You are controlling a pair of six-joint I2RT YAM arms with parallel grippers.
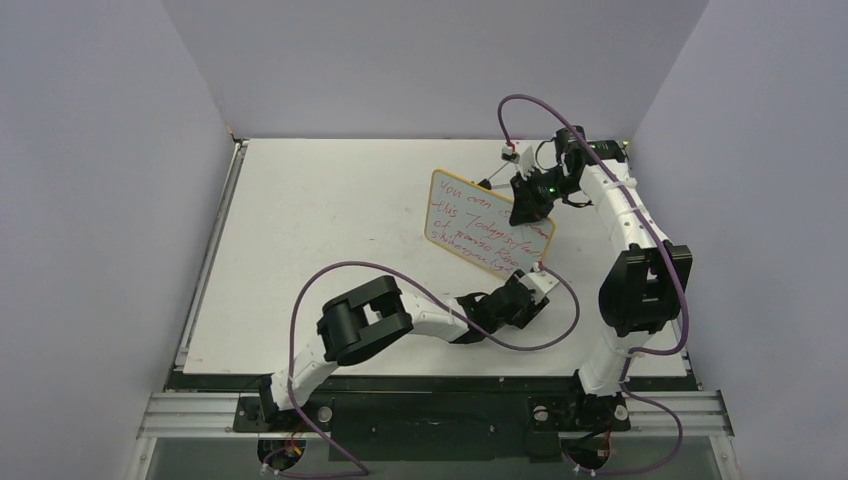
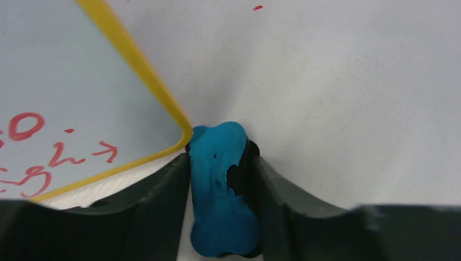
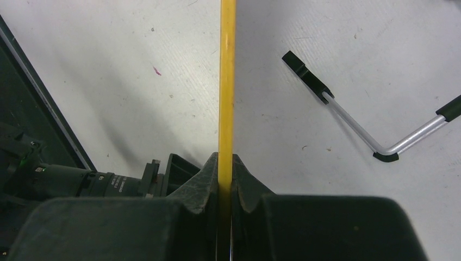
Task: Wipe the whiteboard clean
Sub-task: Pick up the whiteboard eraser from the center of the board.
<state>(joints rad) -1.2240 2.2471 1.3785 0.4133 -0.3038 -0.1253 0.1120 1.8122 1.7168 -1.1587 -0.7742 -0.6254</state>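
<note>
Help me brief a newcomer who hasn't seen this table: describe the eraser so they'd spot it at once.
Find the yellow-framed whiteboard with red writing, standing on the white table. At its near corner, between the dark fingers of the left gripper, sits the eraser: a small block, bright blue over black. Nothing else there is bright blue.
</note>
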